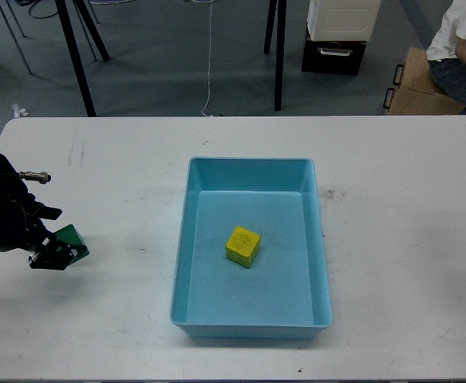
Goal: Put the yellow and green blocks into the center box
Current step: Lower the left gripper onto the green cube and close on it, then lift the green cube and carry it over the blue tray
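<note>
- The table (137,159) is white and fills most of the head view; faint scuffs mark it at 10 o'clock and just right of the tray.
- The tray (182,239) is light blue, rectangular, with sloping walls and rounded corners; it sits at the table's centre, its long side running 12 to 6 o'clock.
- The yellow block (242,245) lies on the tray floor near its middle, turned a little askew to the walls; it touches no wall.
- The green block (73,237) is well apart from the tray, at 9 o'clock from it, over the table's left part; only parts of two faces show.
- The left gripper (57,252) comes in from the left edge, black and bulky; its fingers (48,260) are wide open near the green block, the block showing between and above them; whether the block rests on the table or hangs just above it I cannot tell.
- The right gripper does not appear in the view.
- Beyond the table's far edge lies grey floor (161,56); black legs (75,56) stand at 11 and 12 o'clock; a white cable (211,56) runs down to the floor at 12 o'clock.
- At 1 o'clock stands a black-and-white case (337,36); at 2 o'clock a cardboard box (412,84), with a seated person (460,44) partly cut off by the corner.
</note>
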